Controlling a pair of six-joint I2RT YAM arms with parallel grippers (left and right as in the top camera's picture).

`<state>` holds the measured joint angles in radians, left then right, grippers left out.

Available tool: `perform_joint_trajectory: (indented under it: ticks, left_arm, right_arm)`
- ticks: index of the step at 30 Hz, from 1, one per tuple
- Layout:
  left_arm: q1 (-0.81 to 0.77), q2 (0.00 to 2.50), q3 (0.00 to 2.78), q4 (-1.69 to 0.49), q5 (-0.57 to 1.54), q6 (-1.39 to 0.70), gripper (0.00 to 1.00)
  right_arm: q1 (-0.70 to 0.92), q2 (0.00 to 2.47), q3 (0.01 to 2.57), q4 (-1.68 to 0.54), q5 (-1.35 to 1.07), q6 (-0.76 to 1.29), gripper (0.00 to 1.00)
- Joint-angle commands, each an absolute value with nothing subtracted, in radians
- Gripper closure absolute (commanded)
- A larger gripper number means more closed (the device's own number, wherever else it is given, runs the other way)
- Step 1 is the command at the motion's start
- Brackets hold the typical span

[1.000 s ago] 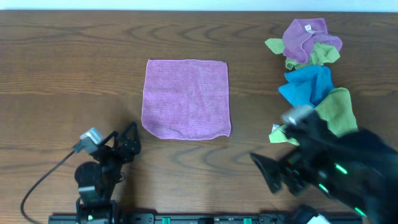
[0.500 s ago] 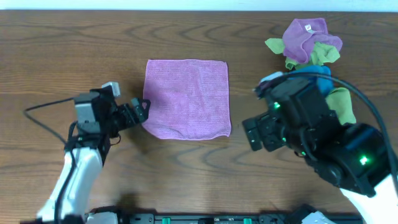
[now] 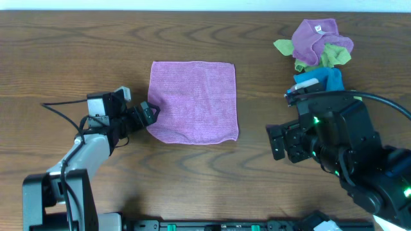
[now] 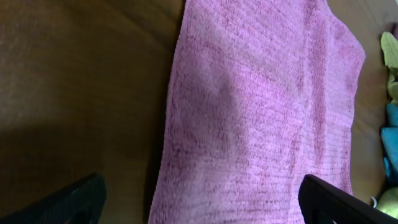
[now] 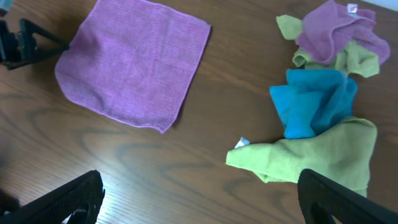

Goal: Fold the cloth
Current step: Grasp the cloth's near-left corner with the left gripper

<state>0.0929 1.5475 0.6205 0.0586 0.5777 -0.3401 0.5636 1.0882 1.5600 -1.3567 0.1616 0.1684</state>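
Lying flat, cloth (image 3: 192, 101) edge between spread left tool (image 3: 149, 114); right tool (image 3: 275, 142) spread, apart.

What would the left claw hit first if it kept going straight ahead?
Likely the cloth: the open left claw points right at its nearest edge, though the claw's height above it is unclear.

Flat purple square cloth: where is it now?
Overhead view: the flat purple square cloth lies just left of centre on the wooden table, left gripper at its lower-left edge, crumpled cloth pile to its right.
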Motion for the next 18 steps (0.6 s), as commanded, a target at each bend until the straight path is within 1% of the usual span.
perform_joint_trajectory:
  ticks: [1, 7, 11, 14, 18]
  left_arm:
    - [0.089, 1.586, 0.643, 0.094, 0.596, -0.341, 0.00]
    - [0.089, 1.677, 0.643, 0.174, 0.660, -0.363, 0.00]
    - [0.087, 1.726, 0.643, 0.189, 0.711, -0.382, 0.00]
    - [0.076, 1.748, 0.643, 0.182, 0.755, -0.382, 0.01]
    - [0.057, 1.752, 0.643, 0.120, 0.838, -0.381, 0.00]
  right_arm:
    - [0.553, 1.084, 1.550, -1.357, 0.131, 0.178, 0.01]
    - [0.553, 1.077, 1.550, -1.357, 0.121, 0.178, 0.01]
    - [0.553, 1.072, 1.550, -1.357, 0.101, 0.174, 0.01]
    - [0.553, 1.071, 1.550, -1.357, 0.100, 0.175, 0.01]
    - [0.553, 1.069, 1.550, -1.357, 0.100, 0.175, 0.01]
